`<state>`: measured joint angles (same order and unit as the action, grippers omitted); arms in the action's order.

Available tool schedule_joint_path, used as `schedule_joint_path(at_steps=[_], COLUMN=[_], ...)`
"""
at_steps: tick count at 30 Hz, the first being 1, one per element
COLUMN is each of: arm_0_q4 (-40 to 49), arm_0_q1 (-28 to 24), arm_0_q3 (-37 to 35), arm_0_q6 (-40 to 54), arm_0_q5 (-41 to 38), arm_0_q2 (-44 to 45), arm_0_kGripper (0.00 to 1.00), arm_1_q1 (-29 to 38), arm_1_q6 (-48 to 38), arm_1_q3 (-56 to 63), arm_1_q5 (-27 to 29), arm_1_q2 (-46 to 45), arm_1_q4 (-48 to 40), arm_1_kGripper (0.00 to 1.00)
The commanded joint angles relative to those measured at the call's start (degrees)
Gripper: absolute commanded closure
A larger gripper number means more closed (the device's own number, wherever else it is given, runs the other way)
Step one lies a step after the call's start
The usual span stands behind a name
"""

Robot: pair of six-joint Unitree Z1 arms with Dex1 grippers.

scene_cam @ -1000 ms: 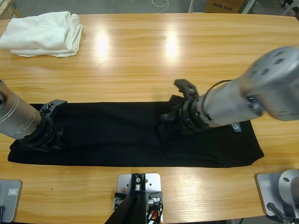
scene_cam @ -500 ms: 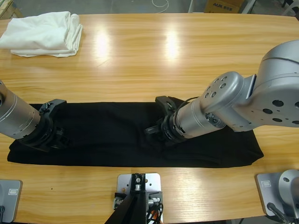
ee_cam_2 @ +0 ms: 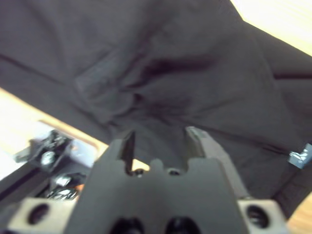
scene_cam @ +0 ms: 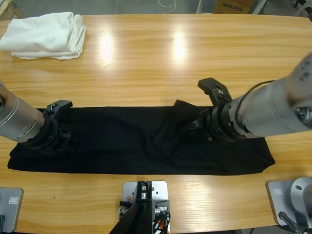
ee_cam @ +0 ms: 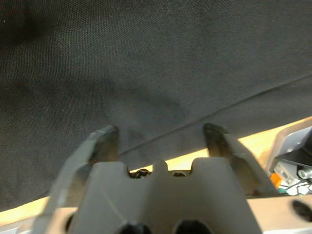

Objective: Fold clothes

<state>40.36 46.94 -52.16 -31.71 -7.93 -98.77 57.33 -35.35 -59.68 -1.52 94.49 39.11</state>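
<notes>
the black short-sleeved polo shirt [scene_cam: 122, 141] lies folded into a long band along the 6 o'clock edge of the long wooden surface [scene_cam: 161, 63], running from 9 o'clock toward 3 o'clock, with a raised crumple just right of its middle. at the band's 9 o'clock end the left gripper [scene_cam: 61, 127] sits low on the fabric; in its wrist view the left gripper's [ee_cam: 161, 139] fingers [ee_cam: 105, 141] stand well apart over flat black cloth with nothing pinched between them. toward 3 o'clock the right gripper [scene_cam: 204, 109] hangs over the crumpled part, its silver-grey forearm covering the shirt's end; its wrist view shows the right gripper's [ee_cam_2: 158, 139] fingers [ee_cam_2: 195, 139] parted, holding nothing, above rumpled folds, with a small blue-grey label [ee_cam_2: 300, 157] at the edge. far off at 11 o'clock a folded white cloth [scene_cam: 46, 35] rests well apart from the shirt.
</notes>
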Motion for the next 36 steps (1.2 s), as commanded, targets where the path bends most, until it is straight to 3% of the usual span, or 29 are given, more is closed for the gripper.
schedule_joint_path(at_steps=[1, 16, 23, 33, 36], arm_0_q4=[-0.81, -1.25, -1.60, -1.60, -1.60], arm_0_q1=[0.79, 0.87, 0.87, 0.96, 0.96], arm_0_q3=[0.85, 2.34, 2.40, 3.12, 2.94], arm_0_q6=[0.51, 0.60, 0.36, -0.01, -0.19], arm_0_q5=[0.90, 0.90, 0.90, 0.90, 0.95], arm_0_q2=[1.58, 1.37, 1.12, 1.00, 0.29], arm_0_kGripper=[0.000, 0.000, 0.000, 0.000, 0.000], arm_1_q1=[0.50, 0.59, -0.04, -17.85, -20.50], arm_1_q6=[-5.26, -7.35, -3.87, 12.81, 18.33], arm_1_q3=[-13.51, -5.67, -2.90, -10.23, -13.07], arm_1_q5=[2.82, -0.22, 1.80, 4.19, 5.61], arm_1_q2=[13.99, 21.46, 26.01, 29.30, 29.93], arm_1_q4=[12.27, 3.58, 3.80, 5.71, 7.50], arm_1_kGripper=[0.000, 0.000, 0.000, 0.000, 0.000])
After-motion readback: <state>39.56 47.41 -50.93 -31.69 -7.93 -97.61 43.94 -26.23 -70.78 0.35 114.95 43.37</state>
